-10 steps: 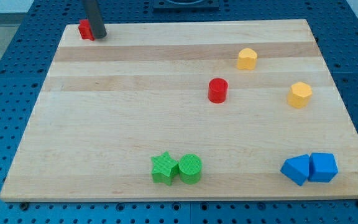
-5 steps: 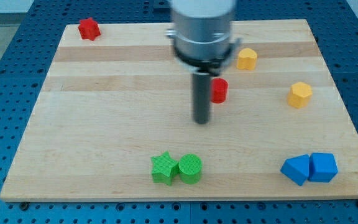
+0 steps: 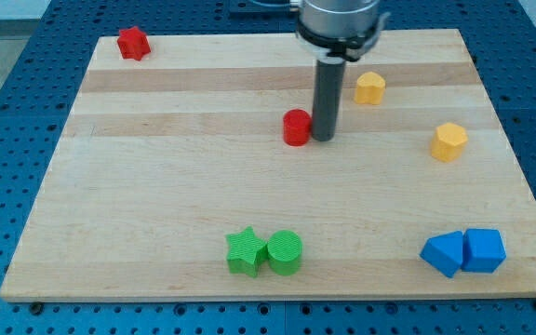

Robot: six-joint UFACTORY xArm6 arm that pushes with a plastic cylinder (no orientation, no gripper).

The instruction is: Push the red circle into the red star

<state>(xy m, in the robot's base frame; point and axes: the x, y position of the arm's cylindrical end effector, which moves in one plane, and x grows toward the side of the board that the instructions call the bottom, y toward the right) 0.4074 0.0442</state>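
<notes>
The red circle is a short red cylinder standing near the middle of the wooden board. My tip rests on the board right against the circle's right side, touching it. The red star sits at the board's top left corner, far to the upper left of the circle. The rod rises from the tip to the arm's grey end at the view's top.
Two yellow blocks stand at the right: one just right of the rod, one further right. A green star and green circle touch at the bottom centre. Two blue blocks sit together at the bottom right.
My tip moved from the red star's corner to the board's middle, then to the red circle's right side. The circle has slid left and slightly up.
</notes>
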